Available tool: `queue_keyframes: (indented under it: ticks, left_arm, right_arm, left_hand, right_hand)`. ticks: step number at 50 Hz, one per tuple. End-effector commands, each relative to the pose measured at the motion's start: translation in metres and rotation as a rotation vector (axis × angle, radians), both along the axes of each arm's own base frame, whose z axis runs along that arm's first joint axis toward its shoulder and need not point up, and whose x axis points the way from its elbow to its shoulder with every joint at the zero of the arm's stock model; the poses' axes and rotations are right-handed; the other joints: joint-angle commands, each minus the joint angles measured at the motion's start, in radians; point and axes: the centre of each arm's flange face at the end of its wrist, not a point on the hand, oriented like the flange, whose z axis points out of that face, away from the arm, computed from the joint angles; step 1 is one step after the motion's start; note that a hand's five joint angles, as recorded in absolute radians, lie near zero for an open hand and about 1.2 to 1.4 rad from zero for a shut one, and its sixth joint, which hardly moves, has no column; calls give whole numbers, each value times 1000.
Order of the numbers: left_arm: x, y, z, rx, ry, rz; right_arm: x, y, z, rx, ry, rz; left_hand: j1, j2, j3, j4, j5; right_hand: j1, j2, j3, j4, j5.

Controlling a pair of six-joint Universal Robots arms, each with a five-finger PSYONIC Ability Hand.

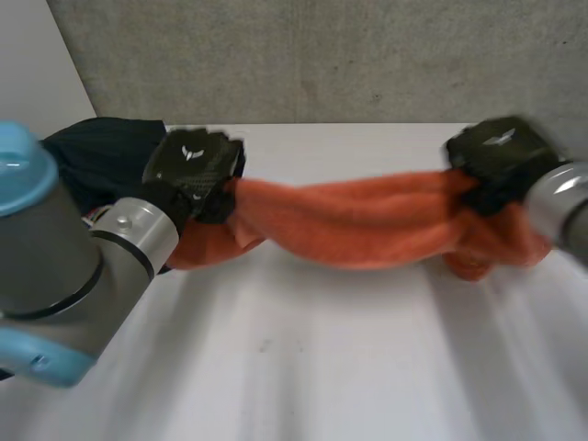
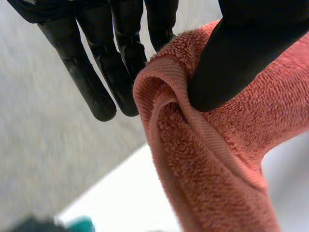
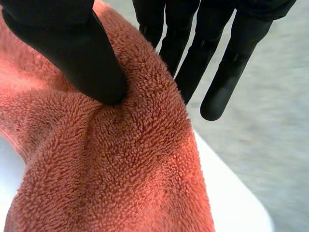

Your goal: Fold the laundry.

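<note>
An orange towel hangs stretched between my two hands above the white table, sagging in the middle. My left hand pinches its left end; in the left wrist view the thumb presses the towel's hemmed edge against the fingers. My right hand holds the right end; in the right wrist view its thumb presses the towel against straight fingers. Loose ends of the cloth droop below each hand.
A dark garment lies at the table's back left, behind my left arm. A grey wall rises behind the table's far edge.
</note>
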Motion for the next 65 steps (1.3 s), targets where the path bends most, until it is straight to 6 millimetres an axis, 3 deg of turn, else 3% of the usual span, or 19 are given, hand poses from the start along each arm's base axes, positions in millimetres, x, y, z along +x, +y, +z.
queue_keyframes:
  ticks: [1, 2, 3, 4, 5, 6, 11, 13, 19, 24, 32, 40, 50, 60, 65]
  left_arm:
    - [12, -61, -57, 113, -52, 106]
    - [12, -65, -59, 112, -53, 111]
    - [11, -72, -59, 104, -49, 114]
    - [10, -75, -59, 100, -47, 114]
    - [9, -78, -57, 90, -42, 115]
    - [8, -79, -55, 82, -40, 114]
    - [11, -71, -31, 37, -15, 114]
    - [15, -60, -22, 29, -13, 112]
    - [26, -25, -20, 40, -22, 93]
    - [36, 8, -38, 86, -57, 75]
    - [35, 27, -66, 114, -185, 1]
    - [29, 15, -98, 168, -260, -56]
    - [16, -14, -110, 151, -271, -57]
    - [3, -46, -122, 124, -264, -46]
    - [-2, -58, -126, 108, -270, -45]
  right_arm:
    - [63, -8, -68, 45, 7, 119]
    - [71, -12, -73, 18, -1, 113]
    - [73, -16, -75, 6, -5, 109]
    - [77, -17, -76, -20, -16, 107]
    - [78, -17, -75, -26, -17, 103]
    - [77, -18, -73, -40, -20, 93]
    - [69, -16, -55, -63, -47, 62]
    - [62, -15, -46, -71, -55, 45]
    - [-3, -29, -33, 14, 13, -114]
    - [-39, -28, -49, 145, 92, -187]
    - [-71, -29, -83, 201, 212, -130]
    - [-68, -39, -118, 182, 190, -4]
    - [-61, -53, -136, 125, 179, 24]
    - [-61, -71, -148, 83, 186, 8]
    - [-61, -73, -151, 88, 189, 0]
  left_hand:
    - [259, 201, 209, 199, 259]
    - [259, 201, 209, 199, 259]
    - [18, -40, -32, -42, 18]
    - [-217, -275, -267, -277, -217]
    - [-699, -757, -749, -759, -699]
    - [-849, -907, -899, -909, -849]
    - [-892, -949, -942, -952, -891]
    - [-886, -944, -936, -946, -886]
    - [-836, -894, -886, -896, -836]
    - [-640, -697, -690, -700, -639]
    - [-466, -524, -516, -526, -466]
    - [-519, -576, -569, -579, -518]
    - [-627, -685, -677, -687, -627]
    - [-610, -668, -660, -670, -610]
    - [-534, -591, -584, -594, -533]
  right_hand:
    - [313, 232, 206, 198, 239]
    - [313, 232, 206, 198, 239]
    - [79, -2, -28, -36, 5]
    - [-511, -592, -617, -626, -585]
    - [-639, -720, -745, -754, -713]
    - [-788, -869, -895, -903, -862]
    - [-866, -947, -973, -981, -940]
    - [-857, -938, -964, -972, -931]
    - [-749, -830, -856, -864, -823]
    - [-667, -747, -773, -781, -740]
    - [-473, -554, -579, -588, -547]
    - [-432, -512, -538, -547, -506]
    - [-403, -483, -509, -517, -476]
    - [251, 170, 145, 136, 177]
    - [313, 232, 206, 198, 239]
